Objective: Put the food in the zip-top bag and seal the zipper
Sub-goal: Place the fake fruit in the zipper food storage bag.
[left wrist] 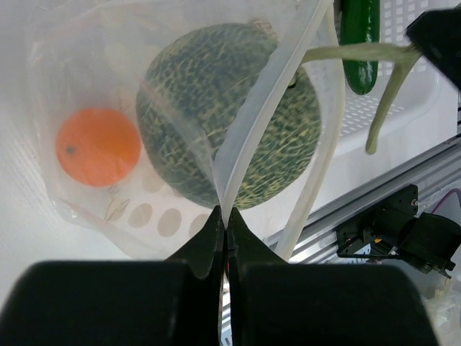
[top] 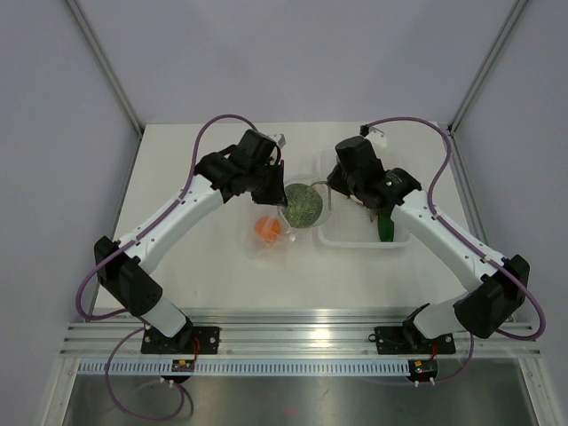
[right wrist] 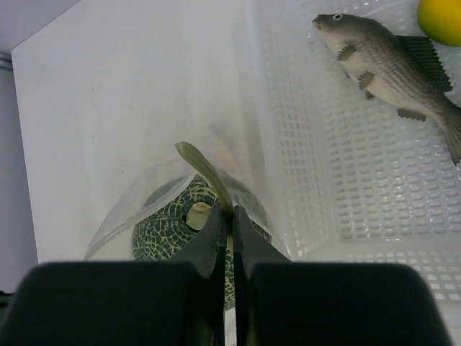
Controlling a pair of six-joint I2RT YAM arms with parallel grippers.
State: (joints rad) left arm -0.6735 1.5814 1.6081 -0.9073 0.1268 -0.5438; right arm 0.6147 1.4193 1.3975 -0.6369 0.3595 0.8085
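The thin, crinkly, see-through zip-top bag [left wrist: 144,216] is my worry. I judge it nearly weightless, limp and slippery, so it will sag and fold wherever nothing holds it, and its mouth will fall shut by itself. The best place to take it is the rim, on the zipper [left wrist: 277,94], the faintly whitish straight strip that looks like its one stiffer part. Bare film would likely slide out of the fingers. The bag is glossy and wrinkled, with a patch of pale printed dots on one face. It is held up by its rim over the white table [top: 204,266] between my two arms, just left of the clear perforated rectangular tray [right wrist: 338,180], with its mouth turned toward the tray as far as I can tell.

My left gripper [left wrist: 224,214] is clamped on the bag's rim, fingertips pressed together with the strip running out from between them. My right gripper [right wrist: 231,214] is also pressed together, on the pale green stalk [left wrist: 360,52] of the speckled green ball [left wrist: 194,108]. I cannot tell whether it has caught bag film too.

That ball sits at the bag's mouth, partly under the film, and the small orange ball [left wrist: 97,146] lies deeper inside beside it. The dark green cucumber [left wrist: 359,43], the brownish-grey fish [right wrist: 389,72] and the yellow lemon-like piece [right wrist: 441,18] lie in the tray, so I judge three pieces remain before sealing. The green ball is bulky, and room inside will be tight.
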